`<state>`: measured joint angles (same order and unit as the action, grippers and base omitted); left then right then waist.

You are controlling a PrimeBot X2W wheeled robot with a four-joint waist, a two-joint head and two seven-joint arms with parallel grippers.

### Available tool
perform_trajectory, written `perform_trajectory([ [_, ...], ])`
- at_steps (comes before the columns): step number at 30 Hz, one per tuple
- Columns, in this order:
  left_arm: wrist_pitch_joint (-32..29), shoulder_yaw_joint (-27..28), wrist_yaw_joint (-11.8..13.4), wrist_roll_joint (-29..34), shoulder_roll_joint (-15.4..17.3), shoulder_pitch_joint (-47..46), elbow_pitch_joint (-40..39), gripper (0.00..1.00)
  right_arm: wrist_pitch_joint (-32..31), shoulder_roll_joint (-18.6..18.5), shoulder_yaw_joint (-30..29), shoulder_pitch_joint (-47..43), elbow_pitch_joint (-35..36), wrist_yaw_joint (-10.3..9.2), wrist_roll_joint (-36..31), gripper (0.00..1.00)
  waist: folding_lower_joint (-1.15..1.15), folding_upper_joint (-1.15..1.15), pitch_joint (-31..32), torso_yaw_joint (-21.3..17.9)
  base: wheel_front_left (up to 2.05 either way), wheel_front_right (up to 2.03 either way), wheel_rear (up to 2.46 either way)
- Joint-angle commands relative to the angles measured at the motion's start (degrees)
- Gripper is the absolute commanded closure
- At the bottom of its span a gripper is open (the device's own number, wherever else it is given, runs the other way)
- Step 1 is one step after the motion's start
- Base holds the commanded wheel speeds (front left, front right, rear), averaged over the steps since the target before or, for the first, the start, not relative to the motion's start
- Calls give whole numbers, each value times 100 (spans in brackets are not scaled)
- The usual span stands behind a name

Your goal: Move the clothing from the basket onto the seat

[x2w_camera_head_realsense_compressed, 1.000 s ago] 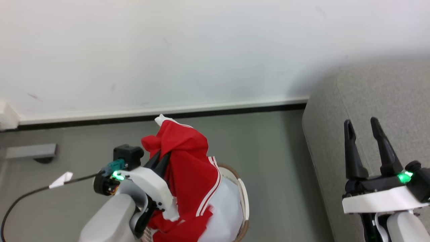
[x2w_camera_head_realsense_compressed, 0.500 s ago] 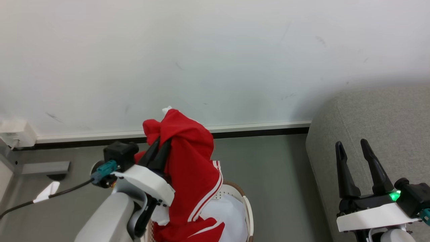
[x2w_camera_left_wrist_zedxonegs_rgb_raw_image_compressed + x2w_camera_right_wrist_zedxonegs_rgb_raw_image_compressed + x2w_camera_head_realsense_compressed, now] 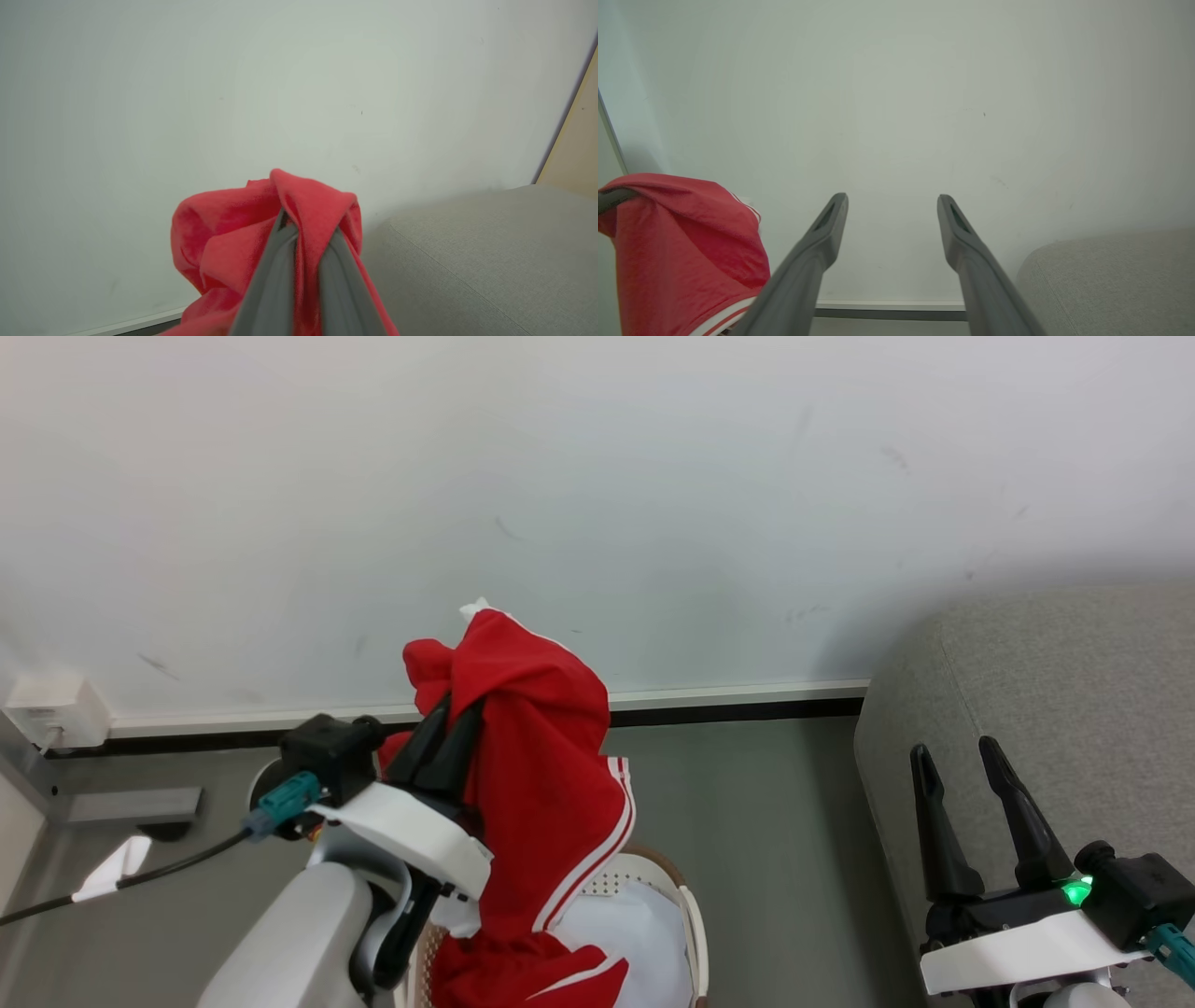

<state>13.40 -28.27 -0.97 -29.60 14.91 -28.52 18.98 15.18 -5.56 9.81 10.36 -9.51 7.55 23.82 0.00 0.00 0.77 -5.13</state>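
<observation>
Fingers on your left arm (image 3: 428, 751), clenched on the clothing (image 3: 541, 756), hold it raised above the basket (image 3: 695, 933), its lower end hanging toward the basket. Fingers on your right arm (image 3: 1022, 821), spread and bare, stand right of the basket, before the seat (image 3: 1055, 691). Lift looks done; carry and release remain. No writing legible.

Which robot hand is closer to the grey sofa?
Right. The right gripper hovers by the sofa; the left gripper, clamping red clothing, is farther left near the basket.

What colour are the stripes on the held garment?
White, thin, on bright red clothing; clearest in the head view.
</observation>
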Motion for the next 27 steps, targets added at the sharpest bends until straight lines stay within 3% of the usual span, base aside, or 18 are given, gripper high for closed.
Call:
perform_trajectory([
  [1,-32,-2,17,-14,33,83,-71,100,-5,-51,17,-31,-26,-12,42,0,0,0,1,15,0,0,0],
  [9,-81,-47,34,-70,25,103,-193,100,-5,-94,358,-29,-78,-12,106,0,0,0,4,94,0,0,0],
  [20,-169,-282,-59,-139,-163,103,-340,100,-5,-292,2284,602,-502,-12,468,0,0,0,-1,391,0,0,0],
  [27,-225,-556,-207,-199,-398,118,-377,100,-5,-409,2984,1105,-997,-12,876,0,0,0,85,765,0,0,0],
])
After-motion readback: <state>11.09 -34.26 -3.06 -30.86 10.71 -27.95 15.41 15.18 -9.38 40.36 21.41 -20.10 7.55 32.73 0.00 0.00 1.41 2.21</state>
